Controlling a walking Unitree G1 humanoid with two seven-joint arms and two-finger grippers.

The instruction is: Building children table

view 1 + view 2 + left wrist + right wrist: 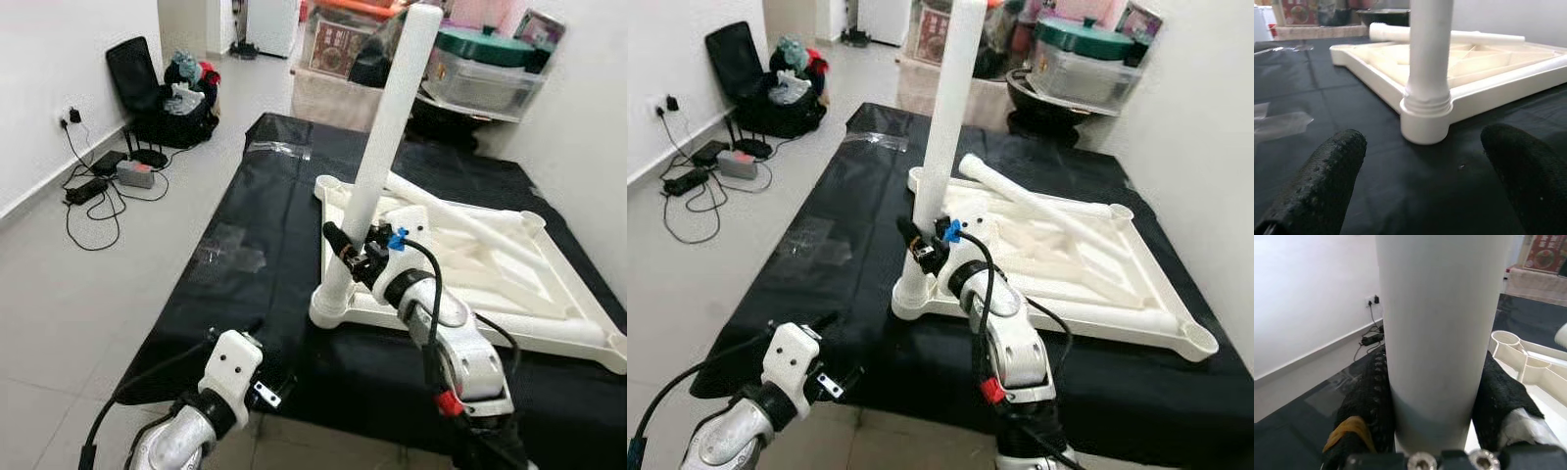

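No legible text

The one printed surface is a red box (338, 47) on a raised, cloth-covered surface well beyond the right tool (355, 257), behind the upright white leg (384, 147) it grips; its label carries markings too small and blurred to read. The same box appears at the edge of the right wrist view, lettering equally unreadable.

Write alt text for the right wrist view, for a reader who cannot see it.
The right gripper is shut on an upright white table leg, one black finger pressed to each side. Behind lie a white wall, cables by a wall socket on the pale floor, a black mat, and a corner of the upturned white tabletop.
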